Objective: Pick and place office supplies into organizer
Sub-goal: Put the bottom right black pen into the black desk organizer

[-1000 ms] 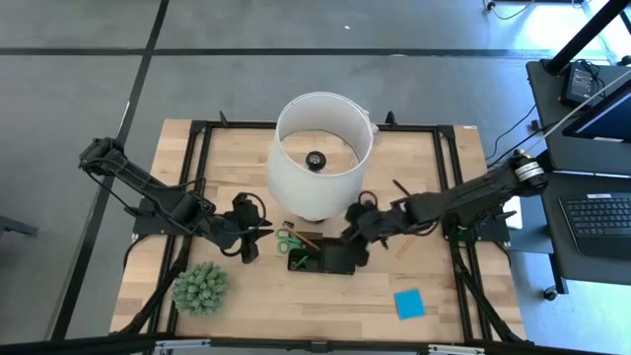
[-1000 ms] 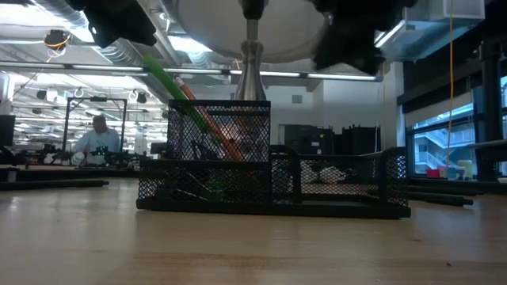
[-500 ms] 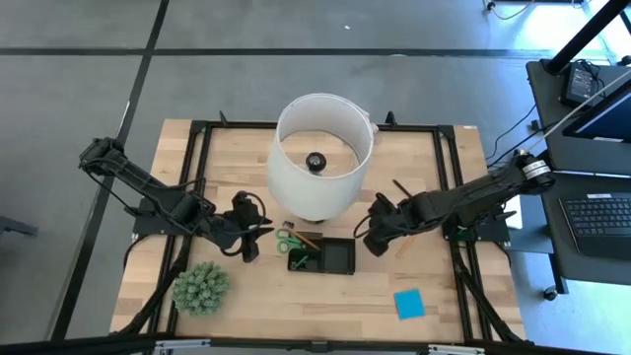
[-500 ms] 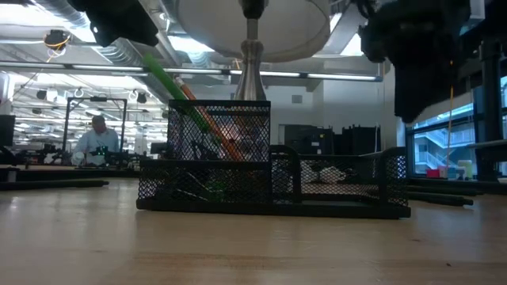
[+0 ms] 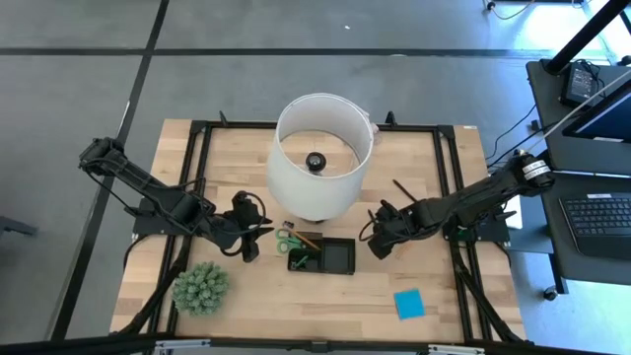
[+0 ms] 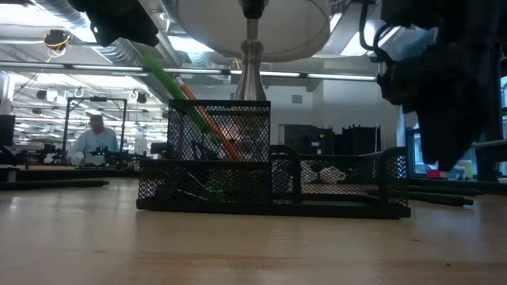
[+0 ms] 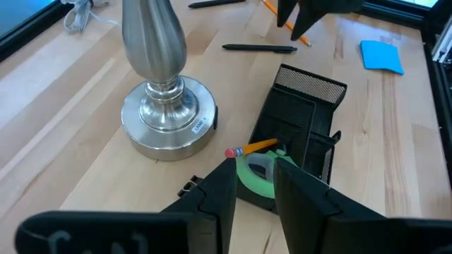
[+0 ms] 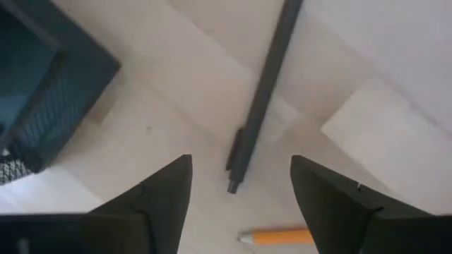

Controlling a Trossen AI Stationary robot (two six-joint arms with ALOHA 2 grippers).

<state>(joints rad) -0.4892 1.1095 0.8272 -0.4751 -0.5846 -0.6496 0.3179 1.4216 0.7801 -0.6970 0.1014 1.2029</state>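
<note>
The black mesh organizer [image 5: 323, 256] stands near the middle of the table. Green-handled scissors [image 5: 286, 239] and an orange pencil [image 7: 256, 146] lean in its taller cup [image 6: 219, 131]. My right gripper [image 8: 240, 194] hangs open, pointing down, just right of the organizer, over a thin dark pen [image 8: 263, 92] that lies flat on the wood, one finger on either side of its end. A second orange pencil [image 8: 279, 237] lies beside that pen. My left gripper [image 7: 254, 169] waits open to the left of the scissors' handles, short of them. A blue sticky-note pad [image 5: 409, 304] lies near the table's front right.
A lamp with a big white shade [image 5: 317, 153] and a metal base [image 7: 166, 123] stands behind the organizer. A spiky green plant ball [image 5: 201, 288] sits at the front left. Another dark pen [image 5: 402, 188] lies at the back right. Bare wood lies in front of the organizer.
My right gripper has left the space over the organizer, going toward the table's right edge and down, and has tipped to point more steeply at the table. It now hangs low over the dark pen.
</note>
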